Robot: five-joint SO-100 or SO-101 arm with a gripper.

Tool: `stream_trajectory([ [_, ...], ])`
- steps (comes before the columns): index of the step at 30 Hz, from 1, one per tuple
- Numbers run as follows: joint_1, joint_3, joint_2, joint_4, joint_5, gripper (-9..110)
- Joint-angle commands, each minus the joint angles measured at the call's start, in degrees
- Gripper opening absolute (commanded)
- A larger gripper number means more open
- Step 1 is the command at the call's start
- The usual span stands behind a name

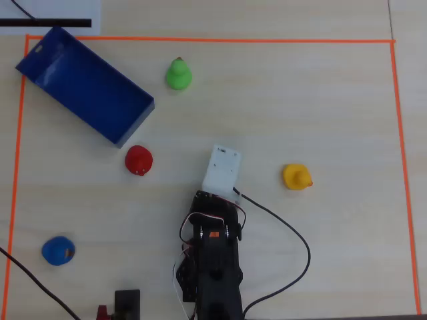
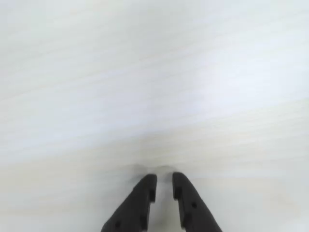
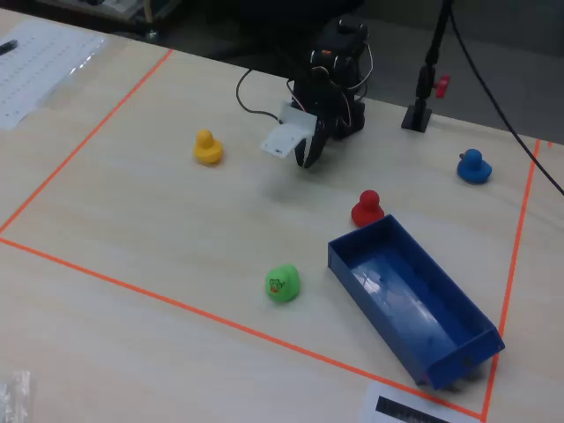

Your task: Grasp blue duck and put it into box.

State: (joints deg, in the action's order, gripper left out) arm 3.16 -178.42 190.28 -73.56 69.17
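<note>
One blue duck [image 1: 58, 251], beak pointing right

Pale matt wood-grain table [image 1: 333, 107], glossy plastic box [image 3: 414, 304], smooth blue duck [image 1: 58, 251]

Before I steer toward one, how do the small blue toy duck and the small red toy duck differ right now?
Colour: the small blue toy duck is bright blue, the small red toy duck is red. Place: in the overhead view the red duck sits just beside the open corner of the dark blue rectangular box, while the blue duck sits far from it, near the lower left corner of the orange tape border. Both look alike in size and shape, rest on the table, and neither is held.
</note>
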Motion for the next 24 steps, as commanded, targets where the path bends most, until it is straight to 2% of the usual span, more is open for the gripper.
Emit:
stream_trajectory([
  [1, -0.18, 0.18, -0.53, -1.23, -0.18, 0],
  [14, -2.37, 2.2, -1.41, -0.26, -2.02, 0],
  [21, -8.79, 35.51, -22.24, -6.42, -2.9, 0],
  [24, -13.36, 49.83, -32.78, -12.48, -3.69, 4],
])
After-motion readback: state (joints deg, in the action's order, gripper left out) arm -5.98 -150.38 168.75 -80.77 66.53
